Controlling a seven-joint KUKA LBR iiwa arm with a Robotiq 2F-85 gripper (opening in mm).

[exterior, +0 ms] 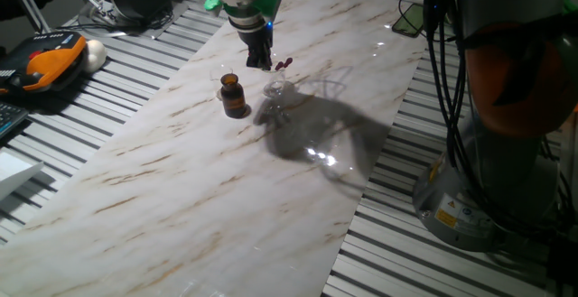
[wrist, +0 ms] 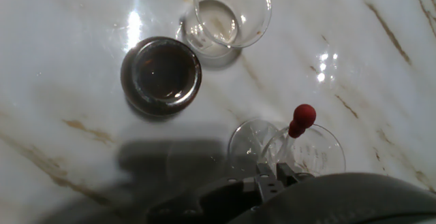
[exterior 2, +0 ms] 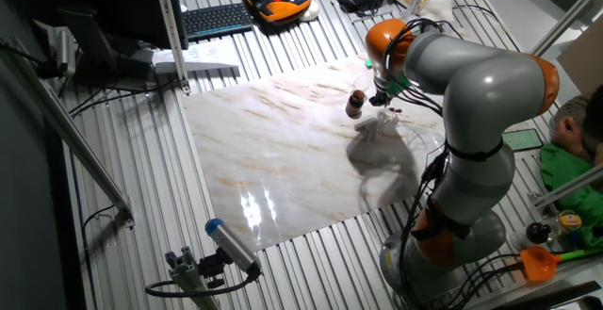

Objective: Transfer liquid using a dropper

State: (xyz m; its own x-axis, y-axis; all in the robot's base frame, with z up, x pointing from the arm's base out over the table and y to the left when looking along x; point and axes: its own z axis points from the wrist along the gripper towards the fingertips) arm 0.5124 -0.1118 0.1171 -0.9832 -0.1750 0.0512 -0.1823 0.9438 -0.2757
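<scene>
A dropper with a red bulb [wrist: 302, 118] leans in a low clear glass [wrist: 320, 157], its clear stem running down towards my fingertips. In one fixed view the red bulbs [exterior: 284, 63] stick up just right of my gripper [exterior: 261, 62]. The gripper [wrist: 274, 180] hangs over the near rim of that glass, its fingertips close together; whether they pinch the stem is not visible. An open brown bottle [wrist: 161, 74] [exterior: 233, 96] stands to the left. A clear beaker [wrist: 228, 16] holds a little clear liquid. The gripper [exterior 2: 383, 101] sits right of the bottle [exterior 2: 354, 104].
Everything stands on a marble slab [exterior: 199, 180] laid over a slatted metal table [exterior: 424, 261]. An orange pendant [exterior: 45, 67] and cables lie off the slab's left side. The arm's grey base [exterior: 488, 198] stands to the right.
</scene>
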